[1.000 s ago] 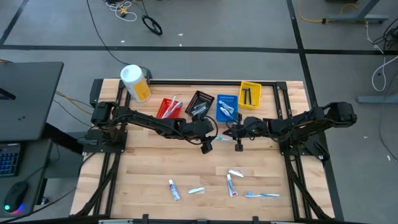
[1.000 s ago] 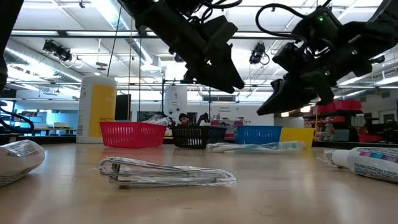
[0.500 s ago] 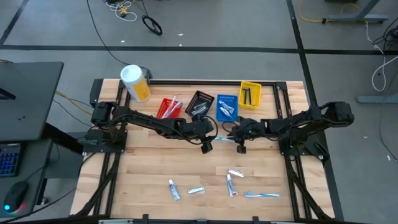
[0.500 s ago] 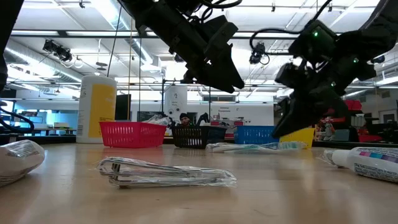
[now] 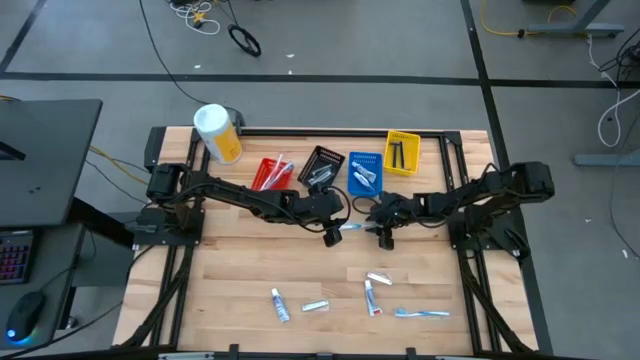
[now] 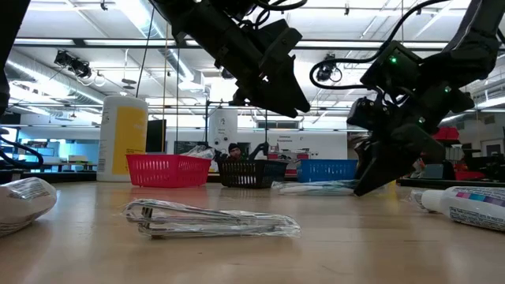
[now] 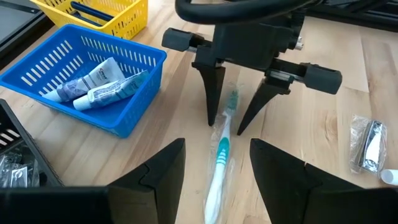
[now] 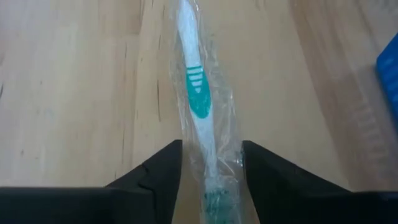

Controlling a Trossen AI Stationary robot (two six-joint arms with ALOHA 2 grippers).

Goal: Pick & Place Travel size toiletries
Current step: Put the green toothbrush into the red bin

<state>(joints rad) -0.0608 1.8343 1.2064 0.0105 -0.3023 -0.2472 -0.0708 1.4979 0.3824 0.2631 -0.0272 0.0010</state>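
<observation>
Wrapped teal-and-white toothbrush (image 7: 221,152) lay flat on the worktop (image 5: 240,270) near its middle, just in front of the blue bin (image 5: 364,172). Right pincer (image 7: 231,124) lowered over it, fingers spread apart, one on each side of the brush-head end, tips at or near the wood; not yet clenched on it. Seen from the right wrist, the same toothbrush (image 8: 200,112) ran lengthwise between the two dark fingers (image 8: 155,180) inside its clear wrap. Left pincer (image 5: 334,232) hovered just beside, over the toothbrush's handle end, fingers parted and grasping nothing.

Along the far edge stood a row of bins: red (image 5: 270,173), black (image 5: 320,166), blue, yellow (image 5: 402,152). Blue bin held small white-and-blue tubes (image 7: 102,84); red bin held slim packets; yellow bin held dark items. Yellow canister with white lid (image 5: 216,131) lay near the far left corner.

Toward the near edge lay more toiletries, well apart from both pincers: small tube (image 5: 280,305), wrapped packet (image 5: 315,306), red-and-white tube (image 5: 371,297), another wrapped packet (image 5: 379,279), and a blue toothbrush (image 5: 421,314) nearest the right side.
</observation>
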